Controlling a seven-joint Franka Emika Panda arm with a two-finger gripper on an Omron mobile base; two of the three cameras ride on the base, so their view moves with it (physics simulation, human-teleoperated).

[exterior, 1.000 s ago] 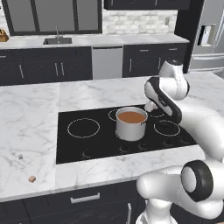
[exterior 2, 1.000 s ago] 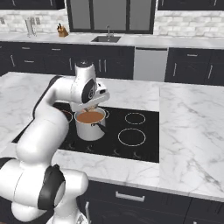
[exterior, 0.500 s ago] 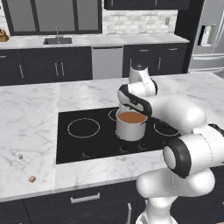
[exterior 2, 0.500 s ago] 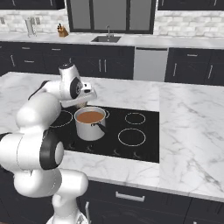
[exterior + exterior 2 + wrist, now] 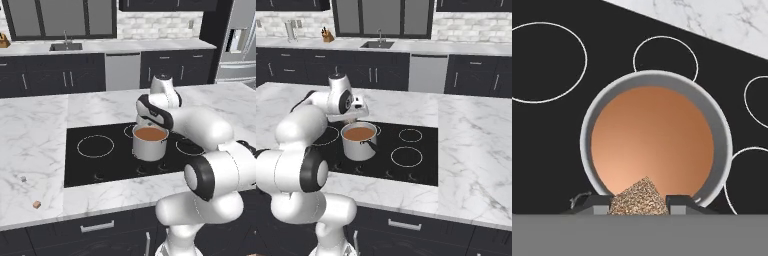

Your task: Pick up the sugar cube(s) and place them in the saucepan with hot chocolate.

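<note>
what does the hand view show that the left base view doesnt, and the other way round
Hand view alone: a speckled brown cube held between the gripper's fingertips, above the pot's near rim. Left base view alone: two sugar cubes on the marble counter, a pale one and a tan one, left of the cooktop. Both: the saucepan of hot chocolate on the black cooktop.

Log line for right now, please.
fingers: shut on speckled brown sugar cube | position: over shiny steel saucepan of reddish-brown hot chocolate | counter: grey cube, tan cube unpicked
</note>
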